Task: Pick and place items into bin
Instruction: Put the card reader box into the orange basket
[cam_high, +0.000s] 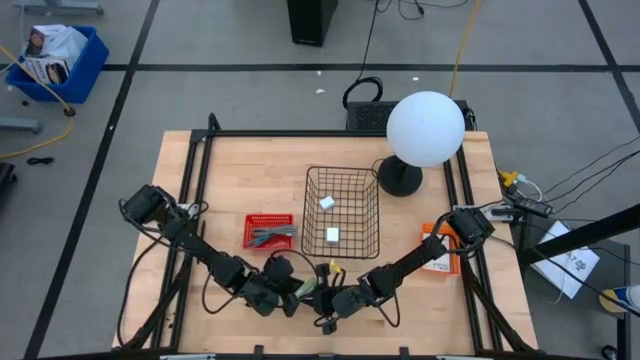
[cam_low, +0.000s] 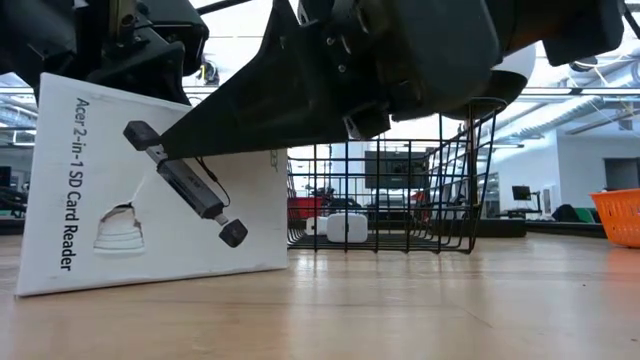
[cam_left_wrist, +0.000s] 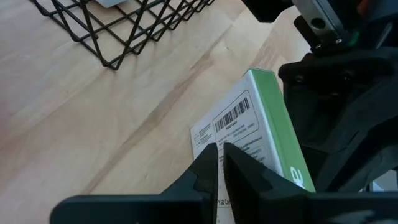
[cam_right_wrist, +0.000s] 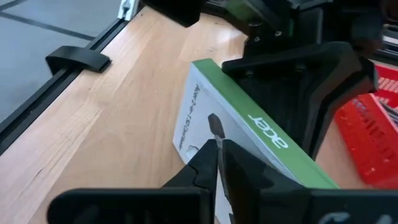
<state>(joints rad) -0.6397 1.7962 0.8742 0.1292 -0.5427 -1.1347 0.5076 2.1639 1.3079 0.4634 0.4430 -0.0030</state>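
Where it stands upright, white card-reader box (cam_low: 160, 190), green edge

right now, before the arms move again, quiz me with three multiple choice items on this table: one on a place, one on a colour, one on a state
1. Where do the two small white items lie?
A. in the red tray
B. in the wire basket
C. in the orange bin

2. What colour is the narrow side of the card reader box?
A. blue
B. yellow
C. green

3. How does the card reader box sit on the table?
A. standing on its edge
B. lying flat, face down
C. torn open, lying in pieces

Answers:
1. B: the high view shows both white items inside the wire basket.
2. C: both wrist views show a green side next to the white printed faces.
3. A: the low view shows it upright on the wood, its printed face to the camera.
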